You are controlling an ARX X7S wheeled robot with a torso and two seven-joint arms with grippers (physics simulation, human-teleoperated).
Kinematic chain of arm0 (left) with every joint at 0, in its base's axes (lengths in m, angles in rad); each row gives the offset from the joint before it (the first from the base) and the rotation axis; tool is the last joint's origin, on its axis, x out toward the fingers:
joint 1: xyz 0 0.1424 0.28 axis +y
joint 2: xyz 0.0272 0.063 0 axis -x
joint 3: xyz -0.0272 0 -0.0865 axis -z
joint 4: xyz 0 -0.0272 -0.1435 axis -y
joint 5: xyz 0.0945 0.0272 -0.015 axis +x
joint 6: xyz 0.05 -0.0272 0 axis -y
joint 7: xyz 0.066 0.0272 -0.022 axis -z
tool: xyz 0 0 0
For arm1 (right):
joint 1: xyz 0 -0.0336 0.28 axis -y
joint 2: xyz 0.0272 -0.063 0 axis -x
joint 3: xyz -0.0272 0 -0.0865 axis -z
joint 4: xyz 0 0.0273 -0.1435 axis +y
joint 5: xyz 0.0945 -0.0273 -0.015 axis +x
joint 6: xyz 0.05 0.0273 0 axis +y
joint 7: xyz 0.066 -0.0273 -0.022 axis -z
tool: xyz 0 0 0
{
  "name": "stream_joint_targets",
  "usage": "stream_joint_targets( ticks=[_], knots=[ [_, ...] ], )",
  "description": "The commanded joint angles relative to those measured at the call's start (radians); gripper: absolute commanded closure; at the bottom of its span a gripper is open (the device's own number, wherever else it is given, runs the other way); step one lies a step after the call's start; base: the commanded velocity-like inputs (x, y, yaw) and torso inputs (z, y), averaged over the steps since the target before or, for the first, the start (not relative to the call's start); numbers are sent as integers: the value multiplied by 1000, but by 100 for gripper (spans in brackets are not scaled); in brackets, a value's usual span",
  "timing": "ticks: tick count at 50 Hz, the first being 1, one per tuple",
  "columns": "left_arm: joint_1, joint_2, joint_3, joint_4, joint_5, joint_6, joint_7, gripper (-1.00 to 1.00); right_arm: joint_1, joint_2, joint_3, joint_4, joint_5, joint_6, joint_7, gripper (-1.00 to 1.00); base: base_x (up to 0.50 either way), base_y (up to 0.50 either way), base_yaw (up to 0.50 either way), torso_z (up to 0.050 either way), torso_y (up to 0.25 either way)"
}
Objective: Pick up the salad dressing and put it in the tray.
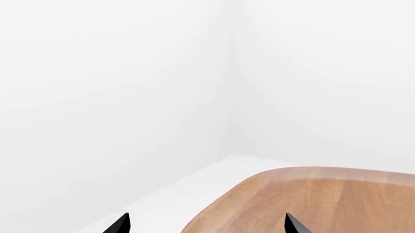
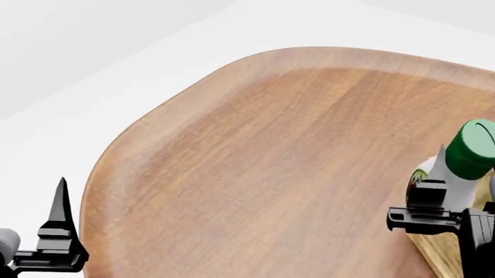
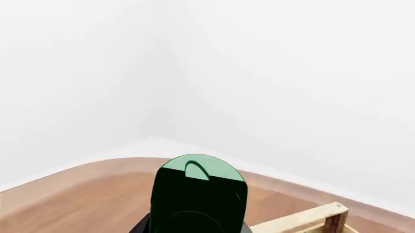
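Right gripper (image 2: 452, 174) clamps the dressing (image 2: 464, 159) near the table's (image 2: 255, 174) right edge; lift clear of the tray (image 3: 304, 221) rail, lower gently. Left gripper (image 1: 207, 224) spread, empty.

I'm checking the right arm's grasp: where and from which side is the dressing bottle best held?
Grip the whitish body just below the green cap, fingers on opposite sides, coming from the robot's side. The bottle is round with a wider cap, which should help stop slipping. The right gripper seems to hold it that way, beside the tray.

head: high, looking down on table (image 2: 255, 174) | wrists: low, facing walls | shared: table edge
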Motion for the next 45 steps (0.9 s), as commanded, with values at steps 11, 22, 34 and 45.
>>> stream_joint_targets(
  ticks=[11,22,34,45],
  knots=[
    [7,-4,-2,-12,-3,18,-6,-100,159,-16,67,276,-52,16,61,100,0,0,0,0,1],
    [9,-5,-7,-20,-10,27,-8,-100,236,18,15,397,-156,2,111,100,0,0,0,0,1],
    [8,-8,-1,-17,-8,26,-12,-100,324,-6,24,717,-243,-145,159,100,0,0,0,0,0],
    [6,-11,5,-18,-7,25,-16,-100,422,11,-3,923,-301,-219,169,100,0,0,0,0,1]
  ],
)
